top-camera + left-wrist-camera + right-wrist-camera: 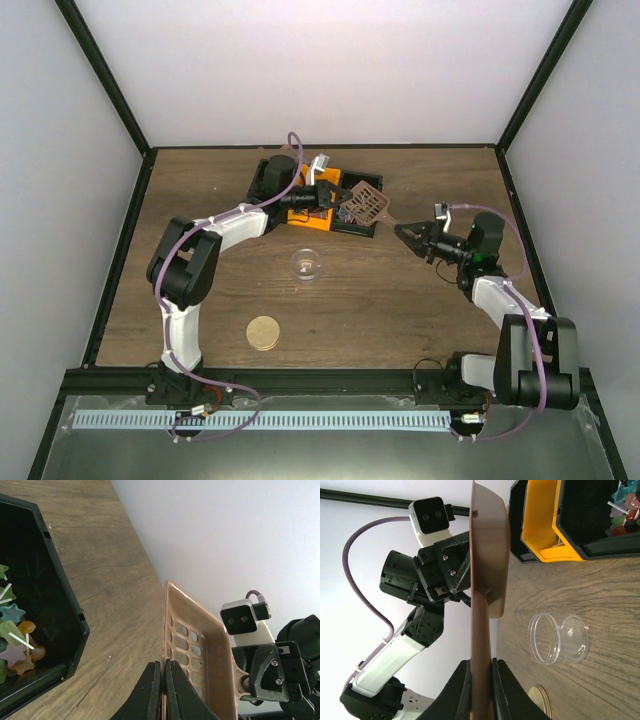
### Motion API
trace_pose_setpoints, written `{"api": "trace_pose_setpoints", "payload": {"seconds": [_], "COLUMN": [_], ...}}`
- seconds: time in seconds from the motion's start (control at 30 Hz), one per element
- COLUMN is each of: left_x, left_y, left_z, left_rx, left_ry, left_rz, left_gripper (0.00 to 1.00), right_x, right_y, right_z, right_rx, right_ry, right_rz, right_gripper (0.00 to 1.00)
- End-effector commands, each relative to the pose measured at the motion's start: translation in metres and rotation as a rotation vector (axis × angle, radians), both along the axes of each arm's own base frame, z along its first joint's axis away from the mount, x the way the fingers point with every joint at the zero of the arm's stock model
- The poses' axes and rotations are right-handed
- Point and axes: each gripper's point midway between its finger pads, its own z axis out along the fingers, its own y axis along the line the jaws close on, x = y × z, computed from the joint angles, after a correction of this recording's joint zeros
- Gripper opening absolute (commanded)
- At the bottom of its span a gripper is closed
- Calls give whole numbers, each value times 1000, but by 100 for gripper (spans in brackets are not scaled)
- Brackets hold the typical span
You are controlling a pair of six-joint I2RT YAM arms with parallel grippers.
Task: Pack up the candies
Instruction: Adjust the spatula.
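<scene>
On the far middle of the table (200, 200) an orange bin (540, 520) stands between two black bins, touching them. The candies (15, 640) lie inside the bins: small pieces of mixed colours, some in star shape, several with thin white sticks. No candy is seen outside the bins. Just over the right part of the bins a brown scoop (366, 204) with slots in its bottom is lifted above the table, and it covers part of the bins in the top view. Both arms meet at this scoop. The left gripper (163, 664) reaches from the left across the bins, and its fingers are pressed together on the thin rim of the scoop. The right gripper (481, 662) comes from the right side and pinches the scoop's other end, with the brown edge tight between the two fingers. Whether any candy lies in the scoop I cannot tell, because the wrist cameras see it mostly from the edge. Nearer, at the middle of the table and well apart from the bins, a clear round cup (545, 639) rests. A tan disc (264, 332) lies flat still nearer and a little to the left, apart from the cup.
</scene>
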Motion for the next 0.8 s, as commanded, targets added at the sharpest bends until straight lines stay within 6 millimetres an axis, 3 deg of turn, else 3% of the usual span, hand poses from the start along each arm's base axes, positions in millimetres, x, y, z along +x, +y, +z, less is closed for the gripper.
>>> {"api": "trace_pose_setpoints", "payload": {"seconds": [0.0, 0.17, 0.2, 0.27, 0.37, 0.47, 0.53, 0.63, 0.73, 0.77], "left_x": [1, 0, 0, 3, 13, 28, 39, 60, 73, 77], "left_y": [-2, -2, -2, 2, 19, 52, 79, 127, 177, 190], "left_z": [-4, -3, -3, -1, 8, 18, 27, 22, -9, -10], "left_rx": [-3, -3, -3, 8, 46, 136, 228, 450, 723, 778], "left_ry": [-26, -25, -25, -30, -69, -135, -185, -211, -142, -148], "left_rz": [-2, -4, -4, 22, 98, 227, 330, 502, 623, 659], "left_gripper": [4, 5, 11, 38, 59, 82, 90, 92, 90, 89], "right_x": [-4, -2, -1, 3, 12, 22, 27, 34, 40, 41], "right_y": [6, 5, 4, 1, -5, -14, -18, -20, -21, -21], "right_z": [4, -1, -2, -6, -4, -2, 3, 5, 9, 10], "right_rx": [-8, -17, -23, -38, -64, -106, -131, -151, -155, -153], "right_ry": [-32, -12, -4, 25, 61, 108, 115, 147, 174, 180], "right_rz": [40, 22, 13, -15, -81, -163, -191, -212, -235, -237], "right_gripper": [4, 1, 1, 1, 1, 1, 1, 1, 1, 1]}}
